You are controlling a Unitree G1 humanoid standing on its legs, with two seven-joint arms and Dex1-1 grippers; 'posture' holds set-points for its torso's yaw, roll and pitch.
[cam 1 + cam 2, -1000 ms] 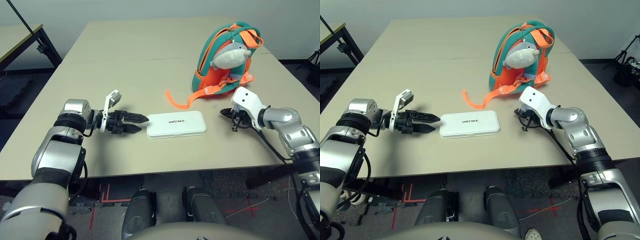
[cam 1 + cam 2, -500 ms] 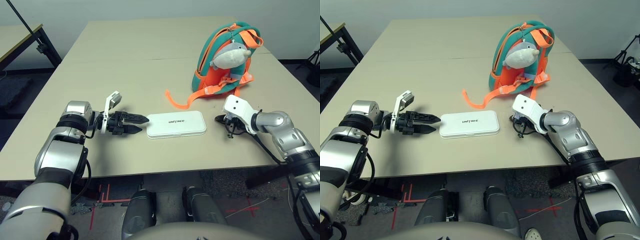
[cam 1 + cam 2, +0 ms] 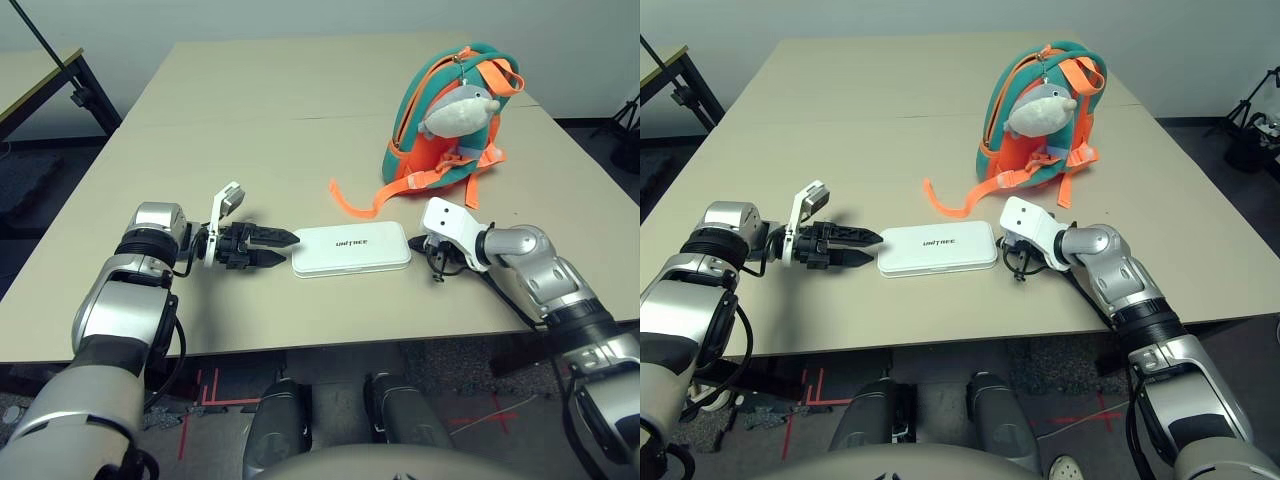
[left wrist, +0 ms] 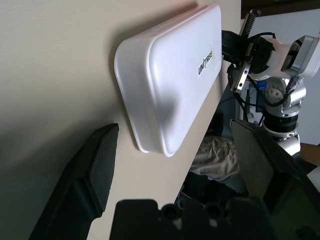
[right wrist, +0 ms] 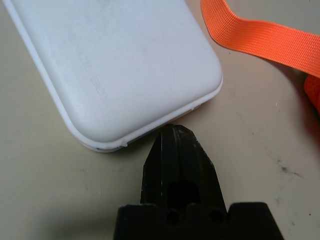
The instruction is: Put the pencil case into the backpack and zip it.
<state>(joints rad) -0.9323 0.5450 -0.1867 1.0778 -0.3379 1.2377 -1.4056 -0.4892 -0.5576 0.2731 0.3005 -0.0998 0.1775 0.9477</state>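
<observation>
White: one pencil case (image 3: 351,249) | teal-orange: one backpack (image 3: 440,125) | two hands

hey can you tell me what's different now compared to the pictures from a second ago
The right gripper has moved left, toward the robot's left side, and its closed tips are now right by the near end of the case. Nothing has been taken hold of or let go. The left gripper, open at the other end, the case and the backpack stayed as they were.
</observation>
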